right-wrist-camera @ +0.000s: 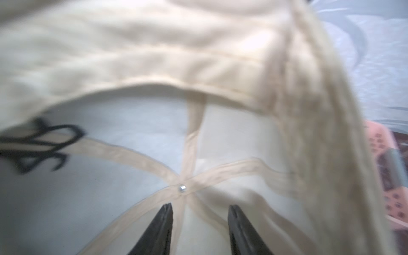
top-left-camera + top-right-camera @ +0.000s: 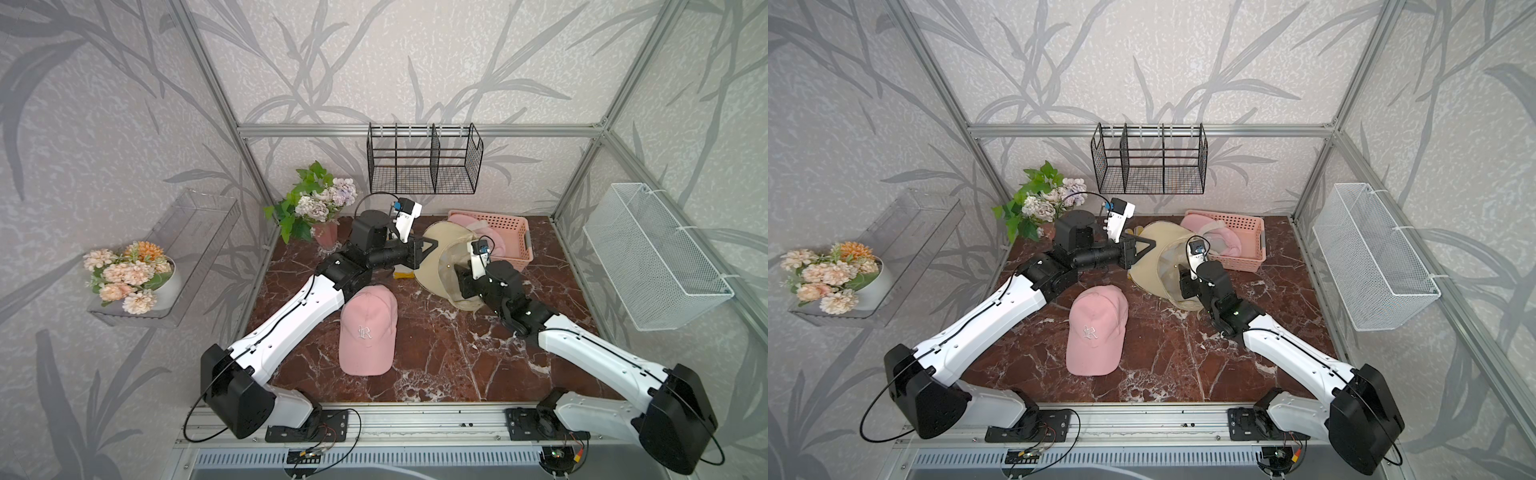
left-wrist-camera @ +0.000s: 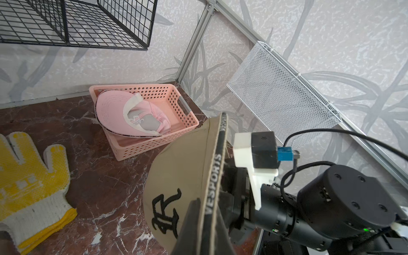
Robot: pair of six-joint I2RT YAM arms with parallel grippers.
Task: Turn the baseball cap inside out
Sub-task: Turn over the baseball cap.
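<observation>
- We see both top views brightly and evenly lit by soft, diffuse light; the red-brown marbled tabletop carries only faint, soft-edged shadows beneath the arms.
- Toward the corners of both top views the patterned walls look stretched, as through a wide lens.
- The left wrist view is sharp and well exposed.
- The right wrist view is blurred almost throughout: the beige cloth baseball cap smears, daylight glows through its thin panels, and only the small metal rivet looks nearly crisp.
</observation>
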